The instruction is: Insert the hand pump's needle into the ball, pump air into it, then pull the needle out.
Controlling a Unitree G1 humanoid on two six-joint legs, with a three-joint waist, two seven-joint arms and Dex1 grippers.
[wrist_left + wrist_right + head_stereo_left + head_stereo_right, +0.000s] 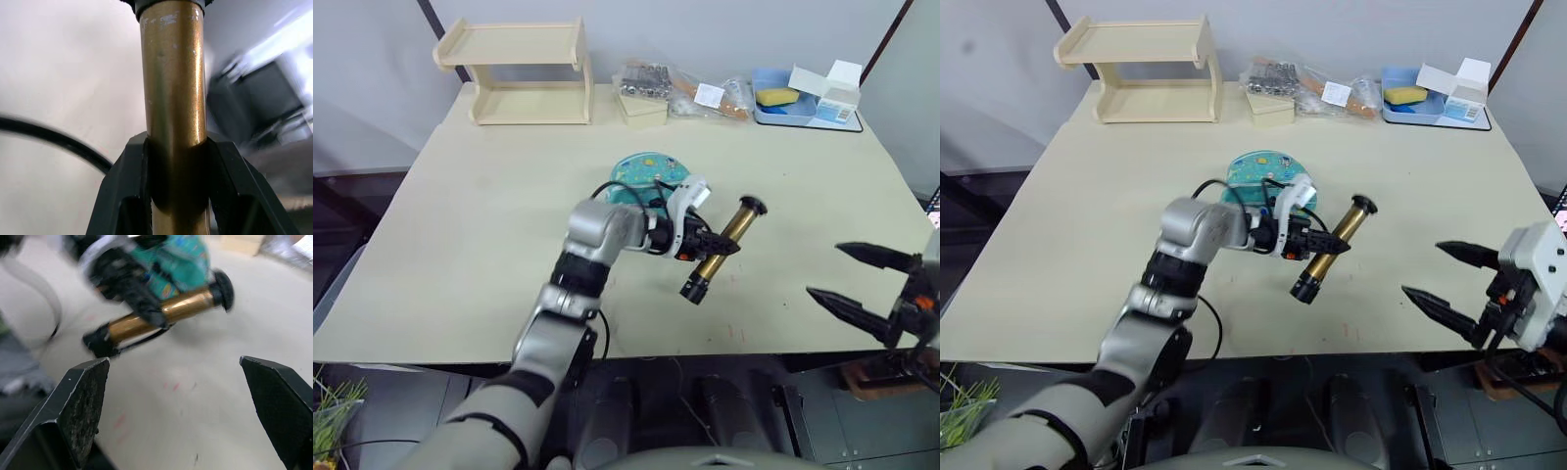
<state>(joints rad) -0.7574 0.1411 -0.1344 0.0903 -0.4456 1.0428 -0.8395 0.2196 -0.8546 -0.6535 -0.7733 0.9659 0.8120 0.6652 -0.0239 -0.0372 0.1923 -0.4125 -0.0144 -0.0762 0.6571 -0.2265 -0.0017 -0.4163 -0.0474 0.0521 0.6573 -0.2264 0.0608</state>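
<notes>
The left gripper (710, 242) is clamped around the gold-metallic hand pump (722, 250), lifting it clear of the table (460, 215) just beside the flattened teal rubber ball (646, 172) near the table's middle, likely to free its hose. The right gripper (862, 282) moves wide open and empty by the front right edge.

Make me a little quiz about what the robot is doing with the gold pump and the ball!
1. True or false: the left gripper is shut on the hand pump.
2. Which is open with nothing in it: A) the left gripper, B) the right gripper?
3. Fill in: the teal ball lies on the ____, behind the left gripper.

Key
1. True; its fingers clamp the gold barrel.
2. B.
3. table.
</notes>
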